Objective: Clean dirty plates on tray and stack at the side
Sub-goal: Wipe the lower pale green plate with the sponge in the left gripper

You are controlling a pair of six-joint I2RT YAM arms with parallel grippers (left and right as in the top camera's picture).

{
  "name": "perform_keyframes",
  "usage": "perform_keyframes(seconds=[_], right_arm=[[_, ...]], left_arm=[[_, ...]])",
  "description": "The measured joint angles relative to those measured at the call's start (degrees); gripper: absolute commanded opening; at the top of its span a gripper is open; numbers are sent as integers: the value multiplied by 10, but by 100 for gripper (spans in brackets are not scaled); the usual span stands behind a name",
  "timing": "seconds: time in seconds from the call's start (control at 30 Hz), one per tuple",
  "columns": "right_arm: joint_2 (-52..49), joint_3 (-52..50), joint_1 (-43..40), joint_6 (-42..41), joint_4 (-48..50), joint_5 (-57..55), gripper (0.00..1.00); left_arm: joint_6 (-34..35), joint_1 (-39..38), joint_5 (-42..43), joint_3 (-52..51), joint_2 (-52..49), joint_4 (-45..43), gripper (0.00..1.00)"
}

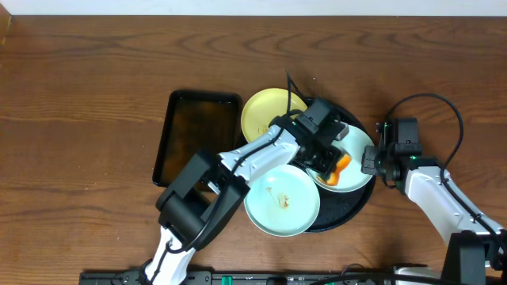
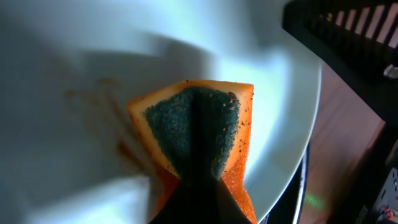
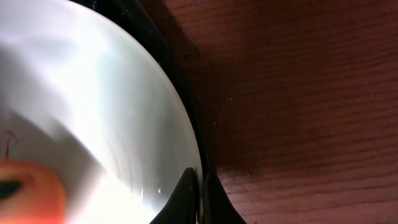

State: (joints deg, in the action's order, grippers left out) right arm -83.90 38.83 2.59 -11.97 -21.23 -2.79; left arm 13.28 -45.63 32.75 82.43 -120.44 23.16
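The round black tray (image 1: 354, 204) holds three plates. My left gripper (image 1: 329, 161) (image 2: 199, 190) is shut on an orange sponge (image 1: 341, 169) (image 2: 193, 127) with a green scouring face, pressed onto the right mint plate (image 1: 358, 146) (image 2: 74, 50). A brown smear (image 2: 93, 94) shows on that plate beside the sponge. My right gripper (image 1: 369, 163) (image 3: 200, 190) is shut on the same plate's (image 3: 93, 93) right rim, above the tray's edge (image 3: 186, 106). A pale yellow plate (image 1: 265, 111) lies at the back left. A second mint plate (image 1: 281, 202) with brown specks lies at the front.
A rectangular dark tray (image 1: 198, 134) lies left of the plates. Bare wooden table (image 1: 95, 79) surrounds everything. The left arm (image 1: 238, 162) crosses over the front plate's edge. The right arm's cable (image 1: 444, 107) loops behind it.
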Motion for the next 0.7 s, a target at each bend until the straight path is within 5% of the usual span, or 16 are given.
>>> perform_keyframes(seconds=[0.47,0.7], right_arm=[[0,1,0,0,-7,9,1],[0,2,0,0,-12,9,2]], left_arm=[[0,-11,-199,5,-5,-43,8],[0,-12,-233,7,1,-35,8]])
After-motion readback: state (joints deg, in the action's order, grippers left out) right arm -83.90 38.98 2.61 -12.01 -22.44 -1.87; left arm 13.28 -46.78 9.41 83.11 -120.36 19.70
